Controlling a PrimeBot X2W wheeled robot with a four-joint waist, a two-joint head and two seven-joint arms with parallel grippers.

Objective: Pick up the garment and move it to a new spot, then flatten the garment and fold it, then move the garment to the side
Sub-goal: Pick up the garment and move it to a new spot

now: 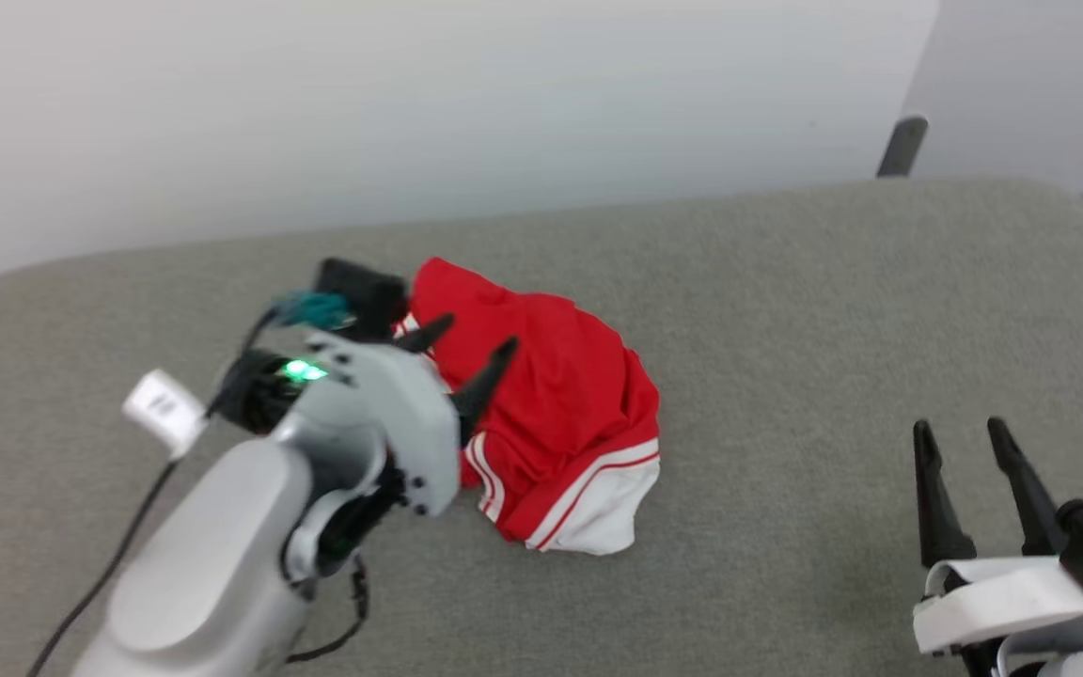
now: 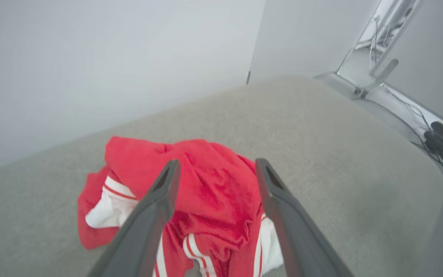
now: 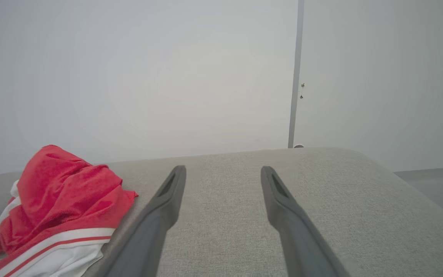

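The garment (image 1: 560, 404) is a red shirt with white, red-striped trim, lying crumpled in a heap on the grey padded surface (image 1: 786, 310), left of centre. My left gripper (image 1: 476, 340) hovers over the heap's left side, jaws open, nothing between the fingers. In the left wrist view the garment (image 2: 206, 196) lies just beyond and below the spread fingers (image 2: 156, 200). My right gripper (image 1: 955, 428) stands open at the lower right, well clear of the cloth. In the right wrist view the garment (image 3: 60, 200) sits at the lower left, beside the open gripper (image 3: 223, 169).
A pale wall runs behind the grey surface's far edge. A dark post (image 1: 901, 146) rises at the far right corner. Bare grey surface stretches to the right of the heap. Cables and a metal frame (image 2: 375, 69) lie past the surface's edge in the left wrist view.
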